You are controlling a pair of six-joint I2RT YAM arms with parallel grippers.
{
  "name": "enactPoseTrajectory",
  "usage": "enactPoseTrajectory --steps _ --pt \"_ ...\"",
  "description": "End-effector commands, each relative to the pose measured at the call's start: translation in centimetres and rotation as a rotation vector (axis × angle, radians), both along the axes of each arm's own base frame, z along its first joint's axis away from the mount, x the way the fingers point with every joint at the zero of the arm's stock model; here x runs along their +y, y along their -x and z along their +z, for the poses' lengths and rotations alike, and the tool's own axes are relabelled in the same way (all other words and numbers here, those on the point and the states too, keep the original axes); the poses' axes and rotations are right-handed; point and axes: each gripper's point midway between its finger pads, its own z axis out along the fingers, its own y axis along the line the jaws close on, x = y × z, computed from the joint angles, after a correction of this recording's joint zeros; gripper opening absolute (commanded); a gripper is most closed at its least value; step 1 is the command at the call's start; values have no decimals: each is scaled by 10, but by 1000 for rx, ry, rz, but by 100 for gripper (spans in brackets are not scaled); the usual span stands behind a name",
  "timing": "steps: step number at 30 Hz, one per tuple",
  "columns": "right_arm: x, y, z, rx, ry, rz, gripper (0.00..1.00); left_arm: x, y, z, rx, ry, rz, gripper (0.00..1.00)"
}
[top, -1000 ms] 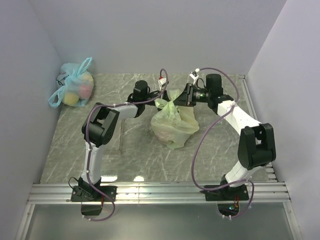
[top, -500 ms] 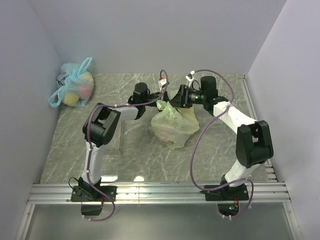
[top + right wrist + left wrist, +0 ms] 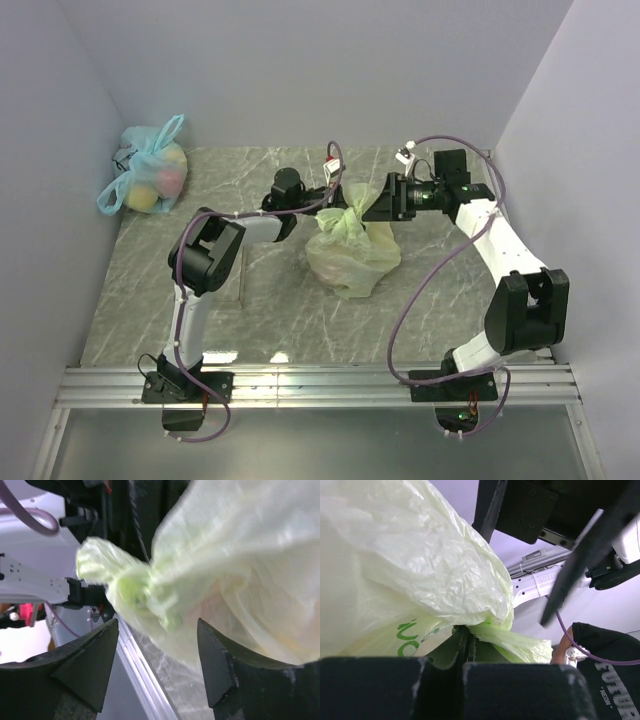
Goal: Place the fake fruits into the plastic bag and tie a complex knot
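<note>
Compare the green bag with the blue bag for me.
Colour: the green bag is pale green; the blue bag is light blue.
Place: the green bag sits in the middle of the table; the blue bag lies in the far left corner by the wall.
Contact: the left gripper pinches the green bag's top; nothing touches the blue bag.
Both are thin, bulging plastic bags gathered at the top.

In the left wrist view, white letters reading "FUTUR", cut off at the frame edge, are seen on a dark garment (image 3: 600,647) lower right of the plastic bag (image 3: 420,565). Smaller lettering beneath cannot be read surely. Green printed characters (image 3: 412,631) on the bag are too partial to be read.
</note>
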Motion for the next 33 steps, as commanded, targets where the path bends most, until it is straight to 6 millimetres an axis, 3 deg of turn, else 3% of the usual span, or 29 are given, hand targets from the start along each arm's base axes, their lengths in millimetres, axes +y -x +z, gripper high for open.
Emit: enactPoseTrajectory --steps 1,4,5,15,27,30,33 --pt "-14 13 6 32 -17 26 61 0 0 21 -81 48 1 0" --pt "-22 9 -2 39 -20 -12 42 0 0 21 -83 49 6 0" --pt "-21 11 -7 69 -28 -24 40 1 0 21 -83 50 7 0" --pt "-5 -5 -9 164 -123 -79 45 0 -3 18 -83 45 19 0" --pt "11 1 -20 187 -97 -29 43 -2 -3 18 -93 47 18 0" --pt "12 0 -21 182 -95 -30 36 -2 -3 18 -91 49 17 0" --pt "11 -2 -21 174 -94 -31 12 -2 -2 18 -94 49 16 0"
